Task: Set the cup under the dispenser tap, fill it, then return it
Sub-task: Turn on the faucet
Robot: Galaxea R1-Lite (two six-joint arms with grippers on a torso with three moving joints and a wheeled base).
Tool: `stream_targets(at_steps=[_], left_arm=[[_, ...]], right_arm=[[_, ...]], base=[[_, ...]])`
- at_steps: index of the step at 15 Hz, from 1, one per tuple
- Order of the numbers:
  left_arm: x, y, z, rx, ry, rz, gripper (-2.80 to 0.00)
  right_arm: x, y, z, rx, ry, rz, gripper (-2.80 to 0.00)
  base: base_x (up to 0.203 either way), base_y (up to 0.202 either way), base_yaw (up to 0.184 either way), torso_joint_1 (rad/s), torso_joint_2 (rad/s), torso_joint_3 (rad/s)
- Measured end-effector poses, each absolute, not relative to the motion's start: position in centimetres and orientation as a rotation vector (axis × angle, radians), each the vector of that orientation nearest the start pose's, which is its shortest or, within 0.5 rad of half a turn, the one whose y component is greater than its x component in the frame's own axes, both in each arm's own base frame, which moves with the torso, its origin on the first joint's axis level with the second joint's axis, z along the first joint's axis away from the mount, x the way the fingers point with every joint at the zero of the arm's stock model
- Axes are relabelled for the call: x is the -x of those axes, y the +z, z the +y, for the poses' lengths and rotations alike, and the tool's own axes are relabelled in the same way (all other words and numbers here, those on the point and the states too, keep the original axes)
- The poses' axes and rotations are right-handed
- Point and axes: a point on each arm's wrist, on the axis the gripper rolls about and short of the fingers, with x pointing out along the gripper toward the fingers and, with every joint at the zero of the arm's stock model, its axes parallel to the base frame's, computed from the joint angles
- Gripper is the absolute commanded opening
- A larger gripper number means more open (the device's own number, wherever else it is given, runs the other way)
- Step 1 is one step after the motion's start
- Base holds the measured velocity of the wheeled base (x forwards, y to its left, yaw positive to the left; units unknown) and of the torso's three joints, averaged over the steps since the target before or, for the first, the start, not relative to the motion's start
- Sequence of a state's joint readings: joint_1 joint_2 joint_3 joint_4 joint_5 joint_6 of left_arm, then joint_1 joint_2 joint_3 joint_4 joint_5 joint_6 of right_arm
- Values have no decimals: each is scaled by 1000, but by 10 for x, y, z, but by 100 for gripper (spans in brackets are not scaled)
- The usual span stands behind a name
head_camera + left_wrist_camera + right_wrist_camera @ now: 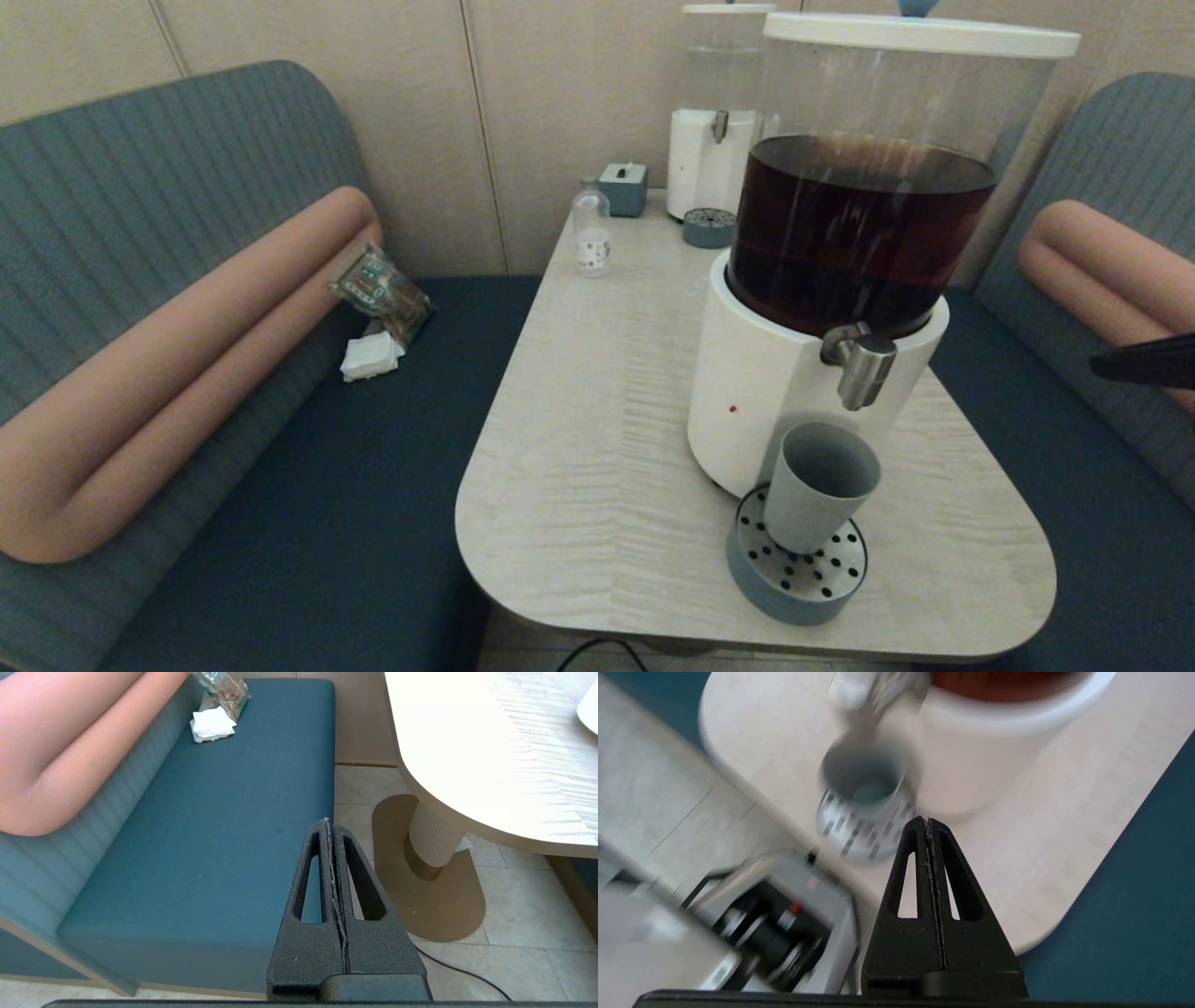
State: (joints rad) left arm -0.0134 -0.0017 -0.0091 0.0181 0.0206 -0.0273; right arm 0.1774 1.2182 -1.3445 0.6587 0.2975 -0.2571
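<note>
The grey-blue cup (820, 485) stands on the round perforated drip tray (798, 569), right below the brushed-steel dispenser tap (861, 366) of the big white-based dispenser (775, 383) holding dark brown liquid. In the right wrist view the cup (866, 784) shows from above with only its grey-blue bottom visible inside. My right gripper (928, 820) is shut and holds nothing; it hangs off the table's right side, apart from the cup, its dark tip (1144, 362) at the head view's right edge. My left gripper (328, 821) is shut and parked low over the bench seat and floor.
A smaller clear-liquid dispenser (714, 149), a small clear bottle (591, 233) and a grey tissue box (624, 189) stand at the table's far end. Blue bench seats (308, 485) flank the table (597, 420). A snack packet (381, 291) and napkins (372, 357) lie on the left bench.
</note>
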Motion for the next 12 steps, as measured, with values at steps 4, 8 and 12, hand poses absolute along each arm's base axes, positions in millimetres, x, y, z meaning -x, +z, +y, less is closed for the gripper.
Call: stream_targets(at_steps=[4, 8, 12], left_arm=[[24, 76, 1, 28, 8, 7, -280], [24, 76, 1, 27, 7, 7, -280], [24, 76, 1, 27, 7, 7, -280]], right_arm=[[-194, 318, 49, 202, 452, 487, -280], [-223, 319, 82, 131, 360, 544, -280], [-229, 320, 104, 148, 417, 560, -280]], base=[[0, 0, 0, 0, 0, 0], [0, 0, 0, 0, 0, 0], [0, 0, 0, 0, 0, 0]])
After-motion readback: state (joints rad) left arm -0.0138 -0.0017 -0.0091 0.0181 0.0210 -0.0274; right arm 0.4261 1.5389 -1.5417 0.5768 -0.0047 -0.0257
